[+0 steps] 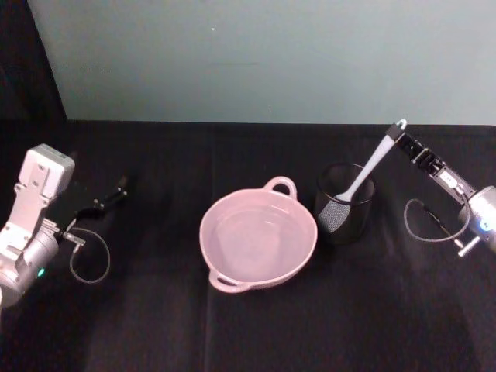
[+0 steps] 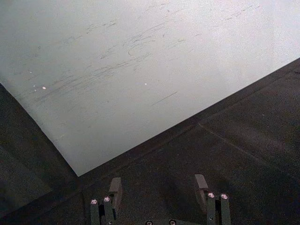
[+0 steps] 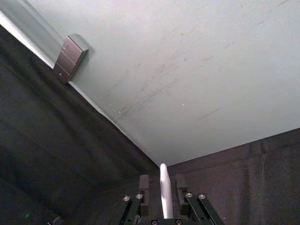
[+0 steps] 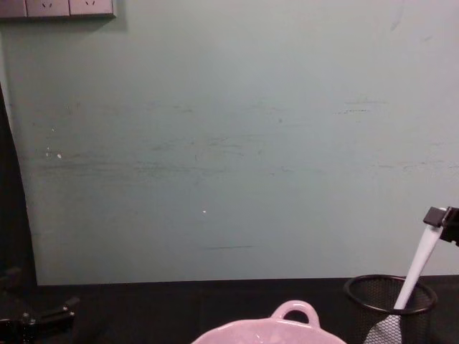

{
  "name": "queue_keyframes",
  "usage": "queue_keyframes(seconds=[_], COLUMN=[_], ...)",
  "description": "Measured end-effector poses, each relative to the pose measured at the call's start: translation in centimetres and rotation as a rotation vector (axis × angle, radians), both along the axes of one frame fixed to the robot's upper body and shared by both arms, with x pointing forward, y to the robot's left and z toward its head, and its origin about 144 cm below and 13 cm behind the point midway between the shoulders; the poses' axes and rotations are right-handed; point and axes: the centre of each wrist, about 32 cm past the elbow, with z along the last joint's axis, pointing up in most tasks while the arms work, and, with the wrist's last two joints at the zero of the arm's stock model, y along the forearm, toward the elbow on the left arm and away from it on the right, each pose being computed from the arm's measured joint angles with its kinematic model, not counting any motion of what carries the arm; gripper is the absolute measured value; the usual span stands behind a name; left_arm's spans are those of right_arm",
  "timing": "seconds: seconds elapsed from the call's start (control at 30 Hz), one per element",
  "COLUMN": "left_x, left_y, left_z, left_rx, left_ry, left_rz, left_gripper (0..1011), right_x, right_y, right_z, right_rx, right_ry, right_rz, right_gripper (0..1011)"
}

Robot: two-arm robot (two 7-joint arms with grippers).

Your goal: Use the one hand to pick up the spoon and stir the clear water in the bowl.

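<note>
The pale pink bowl (image 1: 258, 244) (image 4: 287, 326) sits mid-table with clear water in it. Just right of it stands a black wire-mesh cup (image 1: 346, 203) (image 4: 391, 308). The white spoon (image 1: 370, 167) (image 4: 416, 265) leans in that cup, head down inside and handle slanting up to the right. My right gripper (image 1: 401, 138) (image 4: 439, 217) (image 3: 162, 187) reaches in from the right and is closing on the spoon's handle end (image 3: 164, 185), which shows between its fingers. My left gripper (image 1: 108, 198) (image 2: 159, 185) is parked at the far left, open and holding nothing.
A black cloth (image 1: 155, 325) covers the table, with a pale green wall (image 4: 229, 143) behind. A wall socket plate (image 4: 57, 7) sits high on the left. Grey cables loop beside each wrist (image 1: 422, 225).
</note>
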Motion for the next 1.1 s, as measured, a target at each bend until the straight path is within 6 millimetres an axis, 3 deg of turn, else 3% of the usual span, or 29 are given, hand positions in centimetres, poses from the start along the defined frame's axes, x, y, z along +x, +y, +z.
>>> queue_keyframes(seconds=[0.1, 0.3, 0.8, 1.1], left_x=[0.0, 0.0, 0.0, 0.0], left_y=[0.0, 0.0, 0.0, 0.0], left_z=[0.0, 0.0, 0.0, 0.0], left_rx=[0.000, 0.000, 0.000, 0.000], left_ry=[0.000, 0.000, 0.000, 0.000], left_rz=[0.000, 0.000, 0.000, 0.000], left_gripper=[1011, 1011, 1011, 1011], right_x=[0.0, -0.1, -0.7, -0.8], right_y=[0.0, -0.1, 0.1, 0.9], right_z=[-0.1, 0.1, 4.2, 9.9], right_rx=[0.001, -0.014, -0.179, -0.357], right_ry=[0.003, -0.015, -0.164, -0.265], right_rz=[0.000, 0.001, 0.024, 0.112], right_gripper=[247, 112, 101, 100])
